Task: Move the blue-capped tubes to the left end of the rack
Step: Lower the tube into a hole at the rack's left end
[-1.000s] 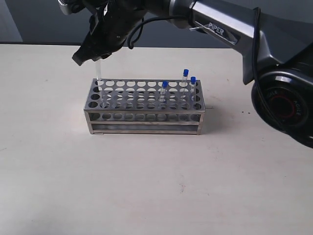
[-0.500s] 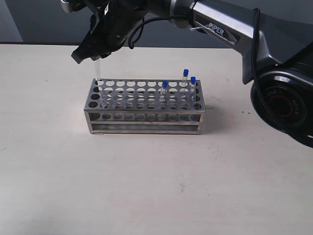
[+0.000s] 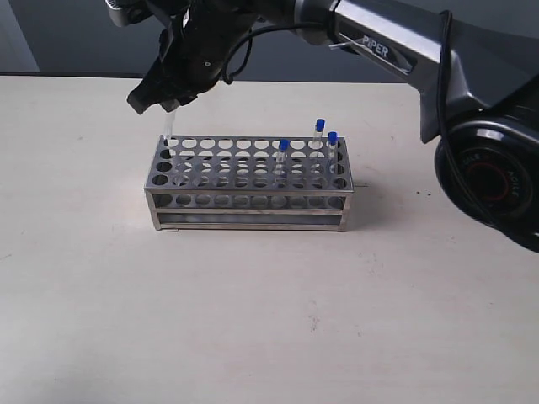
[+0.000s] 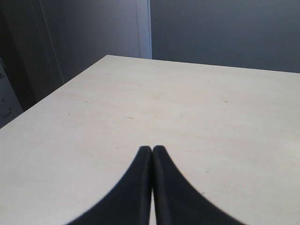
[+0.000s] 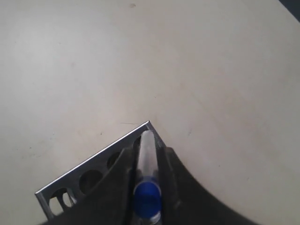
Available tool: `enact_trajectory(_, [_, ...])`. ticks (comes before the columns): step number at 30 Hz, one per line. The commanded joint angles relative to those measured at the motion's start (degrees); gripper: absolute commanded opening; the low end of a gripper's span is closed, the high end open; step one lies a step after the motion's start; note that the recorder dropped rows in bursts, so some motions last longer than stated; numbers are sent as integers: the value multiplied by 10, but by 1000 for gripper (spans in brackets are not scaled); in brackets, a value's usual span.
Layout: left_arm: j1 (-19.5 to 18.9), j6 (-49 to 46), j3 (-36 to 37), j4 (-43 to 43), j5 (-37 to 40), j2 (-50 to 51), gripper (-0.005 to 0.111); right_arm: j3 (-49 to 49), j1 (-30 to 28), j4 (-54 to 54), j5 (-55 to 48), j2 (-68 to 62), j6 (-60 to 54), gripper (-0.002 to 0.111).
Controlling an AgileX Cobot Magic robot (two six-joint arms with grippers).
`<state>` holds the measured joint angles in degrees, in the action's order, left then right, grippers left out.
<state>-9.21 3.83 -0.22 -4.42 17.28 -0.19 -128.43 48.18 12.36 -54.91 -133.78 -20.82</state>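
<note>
The shiny metal rack [image 3: 248, 181] stands mid-table. My right gripper [image 3: 165, 101] reaches across to its left end and is shut on a blue-capped tube [image 3: 167, 126], which hangs upright with its lower end at the far-left corner hole. The right wrist view shows that tube [image 5: 146, 161] between the jaws of the right gripper [image 5: 146, 151], blue cap [image 5: 147, 197] nearest the camera, over the rack corner [image 5: 89, 176]. Three more blue-capped tubes [image 3: 319, 126] [image 3: 332, 137] [image 3: 283, 145] stand at the rack's right end. My left gripper [image 4: 152, 149] is shut, empty, above bare table.
The right arm's large black base joint [image 3: 488, 181] sits at the right edge of the exterior view, with the arm stretching over the back of the table. The light tabletop [image 3: 269, 320] spreads in front of the rack.
The held tube's lower end has shifted slightly left over the rack's far-left corner. The three tubes at the right end and the left gripper have not moved.
</note>
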Motion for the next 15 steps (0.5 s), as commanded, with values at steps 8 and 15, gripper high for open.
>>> enact_trajectory(8, [3, 1, 2, 3, -7, 2, 0, 7, -2, -4, 12, -1, 3, -1])
enact_trajectory(15, [3, 1, 2, 3, -7, 2, 0, 7, -2, 1, 3, -20, 3, -1])
